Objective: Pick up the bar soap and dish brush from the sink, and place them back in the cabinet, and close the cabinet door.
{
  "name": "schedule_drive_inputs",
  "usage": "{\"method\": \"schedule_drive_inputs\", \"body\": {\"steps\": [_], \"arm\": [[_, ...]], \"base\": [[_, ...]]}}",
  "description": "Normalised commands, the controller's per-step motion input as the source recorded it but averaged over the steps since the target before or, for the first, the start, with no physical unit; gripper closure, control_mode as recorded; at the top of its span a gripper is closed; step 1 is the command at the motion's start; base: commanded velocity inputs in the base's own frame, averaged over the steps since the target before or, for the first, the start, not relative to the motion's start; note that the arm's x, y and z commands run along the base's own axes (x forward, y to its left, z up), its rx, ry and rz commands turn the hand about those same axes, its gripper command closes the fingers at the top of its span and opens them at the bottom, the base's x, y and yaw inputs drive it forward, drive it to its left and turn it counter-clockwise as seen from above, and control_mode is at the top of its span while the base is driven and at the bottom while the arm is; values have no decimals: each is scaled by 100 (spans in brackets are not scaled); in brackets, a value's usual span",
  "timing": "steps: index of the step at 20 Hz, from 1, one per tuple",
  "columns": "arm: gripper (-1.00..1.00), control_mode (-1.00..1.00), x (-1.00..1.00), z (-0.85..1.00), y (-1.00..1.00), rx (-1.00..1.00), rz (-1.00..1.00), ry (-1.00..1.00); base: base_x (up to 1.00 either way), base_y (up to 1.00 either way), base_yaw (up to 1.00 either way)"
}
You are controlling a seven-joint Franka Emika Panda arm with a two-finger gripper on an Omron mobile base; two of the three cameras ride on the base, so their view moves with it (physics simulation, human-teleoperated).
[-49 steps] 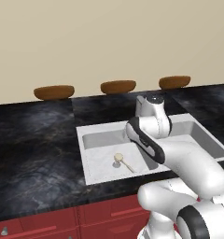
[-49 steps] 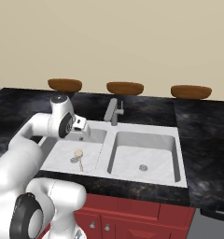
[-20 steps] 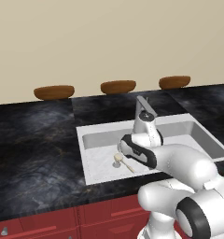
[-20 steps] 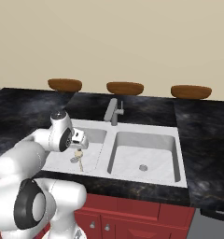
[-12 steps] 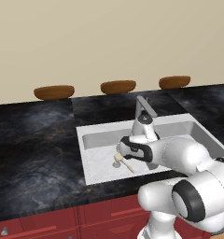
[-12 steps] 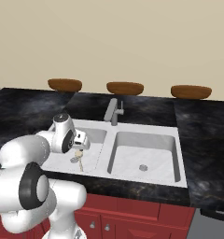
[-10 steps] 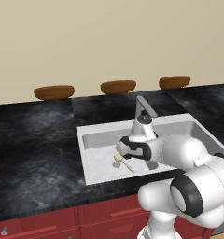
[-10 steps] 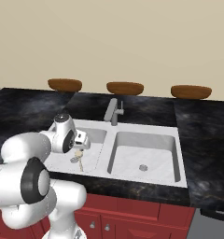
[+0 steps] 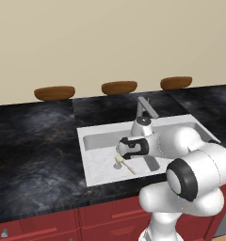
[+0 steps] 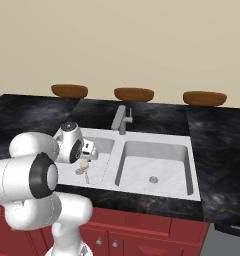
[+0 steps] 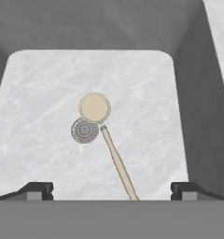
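Dish brush (image 11: 109, 149) lies flat on the floor of the sink's (image 9: 89, 162) left basin, its round beige head beside and just overlapping the drain strainer (image 11: 84, 130), its thin wooden handle running from the head back toward my hand. From the left base camera I see the same brush (image 9: 124, 164) just under the wrist, and from the right base camera (image 10: 84, 168) it sits just below the hand. I can't make out the bar soap anywhere in the basin from these angles.

My gripper (image 11: 111, 189) hangs well above the basin floor with its fingers spread as wide as they go and nothing between them; the handle's near end shows between the two tips.

As I judge it, the step is to take the brush by its handle. I'd come straight down so the tips straddle the stick partway along, clear of the disc and the strainer. The handle runs slightly skew to the hand, so I'd turn the wrist a little until the fingers close square across it. Being thin and flat on the marble floor, it could roll or slip out, so I'd go right down before closing. The basin wall on the hand camera's right is near; I'd lift straight up.
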Motion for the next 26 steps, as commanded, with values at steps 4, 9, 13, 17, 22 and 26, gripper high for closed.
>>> {"method": "schedule_drive_inputs", "body": {"steps": [4, 9, 13, 17, 22, 26], "arm": [[-100, -100, 5, -27, 0, 0, 0, 0], [-100, -100, 6, -24, 0, 0, 0, 0], [-100, -100, 6, -17, 0, 0, 0, 0], [-100, -100, 7, -18, 0, 0, 0, 0], [-100, -100, 4, -17, 0, 0, 0, 0], [-100, -100, 3, -20, 0, 0, 0, 0]], "base": [[0, 0, 0], [0, 0, 0], [0, 0, 0], [0, 0, 0], [0, 0, 0], [0, 0, 0]]}}
